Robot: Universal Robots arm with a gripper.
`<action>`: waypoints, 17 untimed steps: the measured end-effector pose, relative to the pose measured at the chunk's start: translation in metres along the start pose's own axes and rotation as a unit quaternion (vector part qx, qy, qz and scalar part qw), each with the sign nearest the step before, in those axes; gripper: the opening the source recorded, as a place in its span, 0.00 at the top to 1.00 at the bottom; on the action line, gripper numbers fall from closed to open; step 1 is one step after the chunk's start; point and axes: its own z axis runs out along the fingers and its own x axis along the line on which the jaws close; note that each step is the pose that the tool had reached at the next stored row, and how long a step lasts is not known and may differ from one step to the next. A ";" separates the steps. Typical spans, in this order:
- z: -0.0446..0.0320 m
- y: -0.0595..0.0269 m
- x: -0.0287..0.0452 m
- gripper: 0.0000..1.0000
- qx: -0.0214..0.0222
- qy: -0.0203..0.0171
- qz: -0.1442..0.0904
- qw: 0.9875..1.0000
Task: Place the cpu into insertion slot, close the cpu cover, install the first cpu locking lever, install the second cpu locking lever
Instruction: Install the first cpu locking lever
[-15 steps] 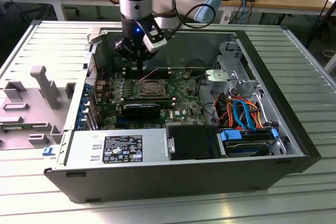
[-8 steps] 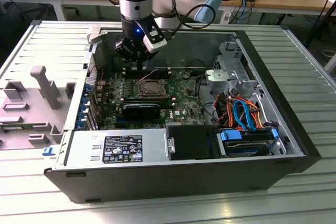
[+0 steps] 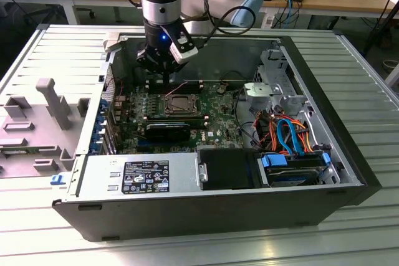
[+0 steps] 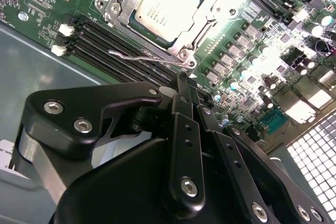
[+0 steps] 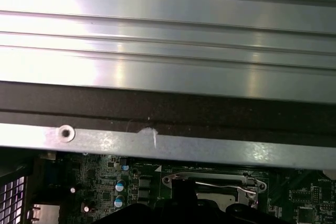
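The cpu (image 4: 164,6), a silver-grey square chip, lies in the insertion slot (image 3: 181,104) on the green board. The cpu cover (image 4: 203,29), a metal frame with a square window, lies flat around the chip. A thin wire locking lever (image 4: 137,55) sticks up, unlatched, from the socket corner closest to my gripper; the same lever (image 5: 223,185) shows in the first wrist view. My gripper (image 4: 184,81) hangs just above the board beside that corner, fingers together with nothing between them. In the exterior view the gripper (image 3: 160,83) is just behind the socket inside the open computer case.
Long black memory slots (image 4: 113,43) lie between the gripper and the socket. A black rectangular block (image 3: 168,131) sits in front of the socket. A power supply (image 3: 140,175), a drive bay with blue and orange cables (image 3: 290,138), and the case walls (image 3: 336,123) surround the board.
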 end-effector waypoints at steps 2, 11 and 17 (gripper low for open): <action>0.0004 0.0000 0.0000 0.89 0.000 0.000 0.000 1.000; 0.0022 0.0000 0.0000 0.89 0.000 0.000 0.000 1.000; 0.0037 0.0000 0.0000 0.89 0.000 0.000 0.000 1.000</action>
